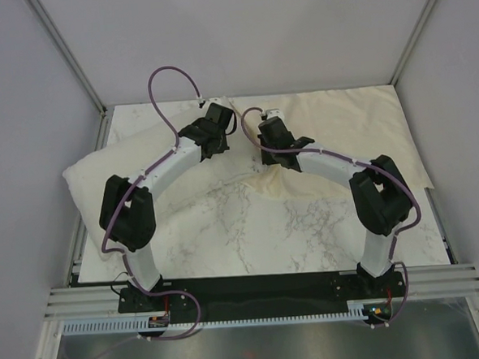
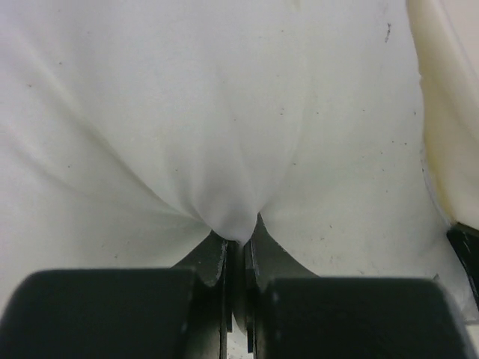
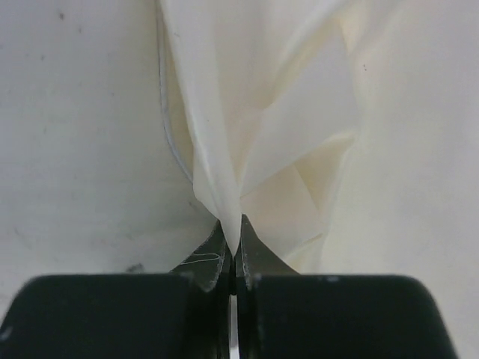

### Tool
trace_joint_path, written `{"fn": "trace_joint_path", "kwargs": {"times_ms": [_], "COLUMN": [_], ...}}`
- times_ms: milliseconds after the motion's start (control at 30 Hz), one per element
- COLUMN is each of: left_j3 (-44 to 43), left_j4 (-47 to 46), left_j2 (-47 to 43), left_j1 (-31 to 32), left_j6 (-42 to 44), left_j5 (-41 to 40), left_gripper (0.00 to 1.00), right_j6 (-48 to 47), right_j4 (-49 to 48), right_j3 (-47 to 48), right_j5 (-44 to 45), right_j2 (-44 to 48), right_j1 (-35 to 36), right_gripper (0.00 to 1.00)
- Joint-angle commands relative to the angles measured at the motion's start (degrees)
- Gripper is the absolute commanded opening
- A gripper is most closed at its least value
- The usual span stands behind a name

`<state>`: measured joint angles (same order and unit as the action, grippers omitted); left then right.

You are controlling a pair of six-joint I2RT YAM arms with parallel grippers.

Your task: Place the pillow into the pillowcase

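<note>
Left gripper [image 2: 236,243] pinched shut on the pillow [image 1: 93,176] at my left, right gripper [image 3: 230,239] clamped on a pillowcase [image 1: 358,123] edge near centre (case lying flat toward far right), so I judge nothing's inserted yet.

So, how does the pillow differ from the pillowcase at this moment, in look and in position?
The pillow is plump and whiter; the pillowcase is thin, flat and cream. The pillow lies on the left side of the table, the pillowcase on the far right. The left tool pinches the pillow; the right tool pinches the pillowcase. Shared: each is cloth, gripped by one shut tool.
</note>
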<state>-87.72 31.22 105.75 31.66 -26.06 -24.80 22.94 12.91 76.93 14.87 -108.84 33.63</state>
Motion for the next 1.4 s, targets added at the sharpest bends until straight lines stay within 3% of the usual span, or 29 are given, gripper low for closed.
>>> {"fn": "trace_joint_path", "kwargs": {"times_ms": [0, 267, 467, 667, 833, 1000, 1167, 1200, 1233, 1300, 1367], "left_j3": [1.42, -0.52, -2.8, -4.3, 0.08, 8.77, 13.62, 14.33, 14.42, 13.9, 12.5], "left_j4": [2.88, 3.05, 3.05, 2.18, -3.6, -8.63, -9.08, -8.47, -7.68, -4.69, -1.45], "left_j2": [-1.69, -2.75, -0.11, 1.91, 0.51, -5.99, -12.49, -14.5, -15.05, -15.84, -14.8], "left_j1": [-1.16, 2.09, 5.52, 8.15, 10.88, 12.37, 12.46, 12.37, 12.37, 12.55, 13.25], "left_j6": [2.24, 1.81, 2.33, 5.39, 13.05, 15.96, 17.71, 18.06, 18.41, 18.42, 18.07], "left_j5": [-5.17, -7.11, -8.43, -7.2, 1.66, 15.81, 28.99, 31.28, 35.22, 39.01, 38.86], "left_gripper": [0.02, 0.02, 0.02, 0.02, 0.02, 0.02, 0.02, 0.02, 0.02, 0.02, 0.02], "right_j6": [-4.47, -8.7, -8.7, -7.56, -6.24, -6.41, -7.38, -7.47, -7.64, -8.26, -8.79], "right_j4": [9.76, 24.26, 24.44, 25.33, 25.06, 25.24, 25.5, 25.5, 25.59, 25.5, 25.76], "right_j3": [-4.41, -0.38, 3.57, 13.15, 19.65, 21.43, 16.07, 13.54, 12.21, 9.92, 10.26], "right_j5": [-1.42, -6.51, -11.27, -13.81, -14.79, -16.46, -12.08, -10.67, -9.0, -2.94, 0.84], "right_j2": [7.49, 12.77, 14.97, 10.67, 7.6, 5.39, 8.46, 10.29, 11.27, 13.64, 13.57], "right_j1": [-0.41, 5.92, 6.19, 3.21, -0.93, -2.95, -3.13, -3.13, -3.13, -3.13, -3.39], "right_gripper": [0.0, 0.0, 0.0, 0.0, 0.0, 0.01, 0.09, 0.14, 0.3, 0.46, 0.49]}}
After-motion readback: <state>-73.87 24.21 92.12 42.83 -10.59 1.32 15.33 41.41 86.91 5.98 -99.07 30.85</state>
